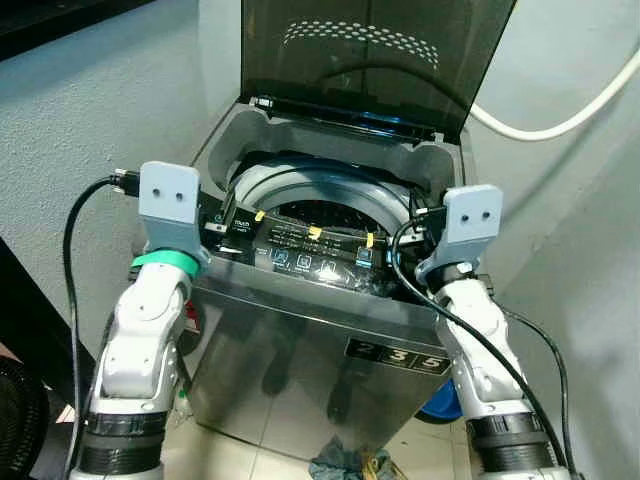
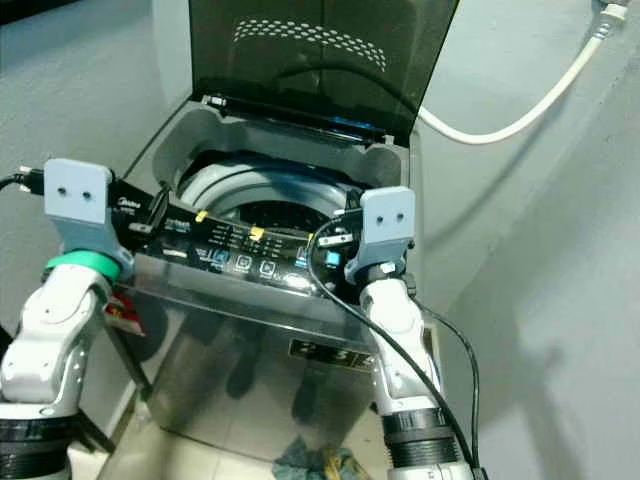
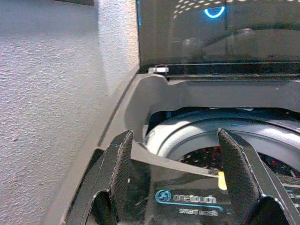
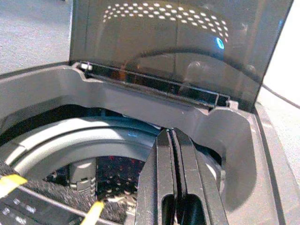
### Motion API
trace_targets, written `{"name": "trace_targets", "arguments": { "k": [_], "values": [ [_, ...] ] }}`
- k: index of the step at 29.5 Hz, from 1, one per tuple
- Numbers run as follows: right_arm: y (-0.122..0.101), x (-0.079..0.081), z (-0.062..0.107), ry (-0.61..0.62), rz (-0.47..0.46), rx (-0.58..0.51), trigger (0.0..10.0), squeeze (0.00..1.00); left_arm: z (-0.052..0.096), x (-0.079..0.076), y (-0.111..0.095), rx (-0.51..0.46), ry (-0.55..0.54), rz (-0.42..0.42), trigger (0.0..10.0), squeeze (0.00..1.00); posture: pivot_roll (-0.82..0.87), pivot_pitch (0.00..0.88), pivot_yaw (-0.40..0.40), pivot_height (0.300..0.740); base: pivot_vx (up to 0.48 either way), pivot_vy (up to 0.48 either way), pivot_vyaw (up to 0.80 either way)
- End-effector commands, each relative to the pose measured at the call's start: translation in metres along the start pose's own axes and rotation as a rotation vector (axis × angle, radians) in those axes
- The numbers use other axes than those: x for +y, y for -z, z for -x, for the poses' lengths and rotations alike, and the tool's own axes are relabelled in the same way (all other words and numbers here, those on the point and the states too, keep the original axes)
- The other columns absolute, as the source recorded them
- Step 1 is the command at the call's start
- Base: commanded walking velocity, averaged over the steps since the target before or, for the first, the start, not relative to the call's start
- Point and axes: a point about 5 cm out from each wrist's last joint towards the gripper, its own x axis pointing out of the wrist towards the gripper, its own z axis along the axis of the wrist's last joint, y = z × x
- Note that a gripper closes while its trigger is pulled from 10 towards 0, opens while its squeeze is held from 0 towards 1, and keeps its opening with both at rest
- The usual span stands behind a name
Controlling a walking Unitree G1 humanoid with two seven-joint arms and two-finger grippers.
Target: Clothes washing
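The washing machine (image 1: 330, 300) is sitting mid-frame with its lid (image 1: 370, 50) standing up. Left gripper (image 3: 178, 173) is hanging spread over the control panel (image 1: 310, 250), right gripper (image 4: 176, 183) is pinched together, holding nothing. Both are crowding the panel, so a stray bump could be hitting buttons

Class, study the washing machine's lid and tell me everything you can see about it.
The lid is a dark, smoky, see-through panel, glossy like tinted plastic or glass, with a band of small pale dots near its top. It stands raised, tilted slightly back, hinged along the rear edge of the grey washing machine, leaving the drum open. A blue ring of light shows in it. Neither gripper touches it.
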Motion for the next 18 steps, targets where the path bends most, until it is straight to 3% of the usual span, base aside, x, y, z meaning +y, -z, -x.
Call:
{"name": "trace_targets", "arguments": {
  "k": [1, 18],
  "values": [
    [-0.001, -0.003, 0.002, 0.018, 0.000, 0.002, 10.0, 0.00, -0.001, -0.005, 0.003, 0.017, 0.011, 0.016, 10.0, 0.00, 0.12, 0.000, -0.035, 0.740, 0.000, 0.000, 0.00],
    [-0.004, -0.001, 0.000, 0.024, -0.015, -0.011, 10.0, 0.00, -0.007, -0.015, 0.003, 0.002, 0.027, 0.049, 10.0, 0.00, 0.11, 0.000, -0.035, 0.740, 0.000, 0.000, 0.00]
  ]
}}
